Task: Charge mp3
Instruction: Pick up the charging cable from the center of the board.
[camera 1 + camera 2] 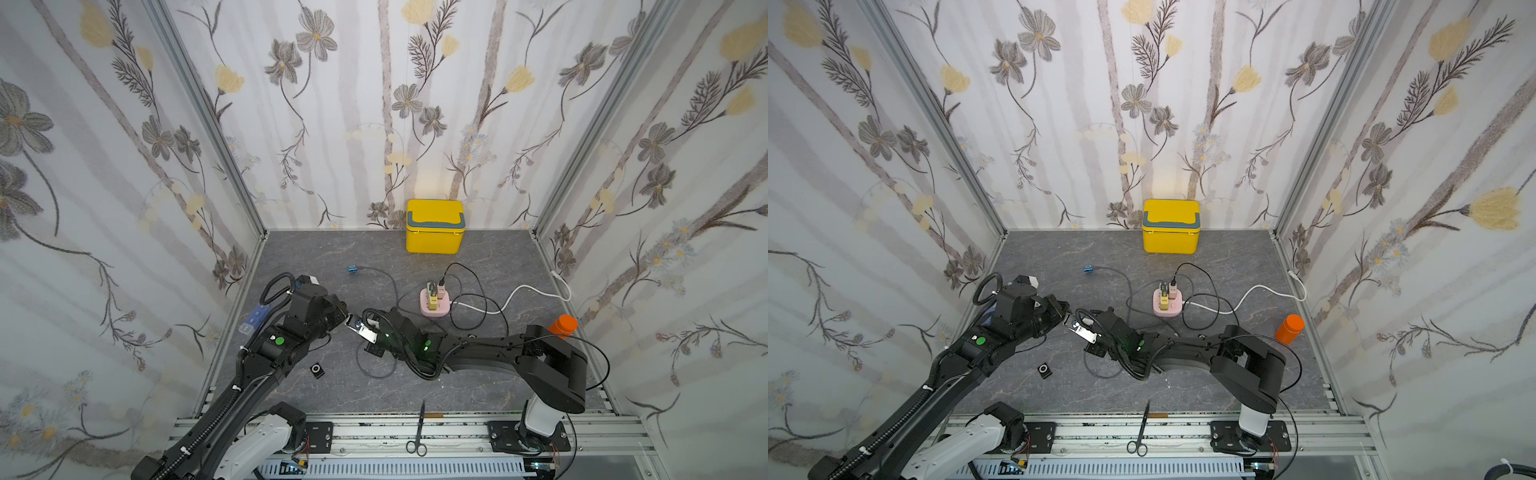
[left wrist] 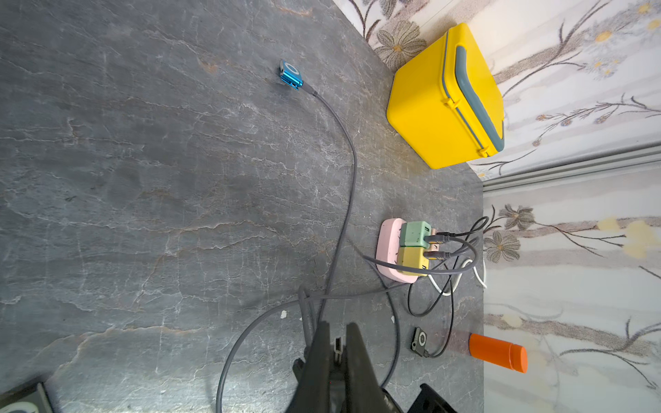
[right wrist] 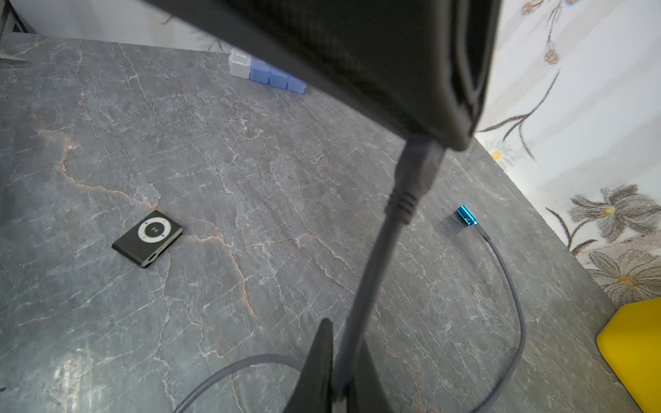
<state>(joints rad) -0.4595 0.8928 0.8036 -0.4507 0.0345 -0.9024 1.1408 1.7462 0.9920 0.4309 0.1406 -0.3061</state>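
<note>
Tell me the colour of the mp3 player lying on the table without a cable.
Black mp3 player, white control ring; clearest in the right wrist view.

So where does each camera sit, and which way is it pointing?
Top views: high above the front of the table, looking down toward the yellow box; left arm and right arm show.
Left wrist: on the left arm, looking past the left gripper, shut on the plug, toward the pink power strip.
Right wrist: on the right arm, looking past the right gripper, shut on the grey cable, at the black mp3.
Shared: both wrist views show the blue mp3.
</note>
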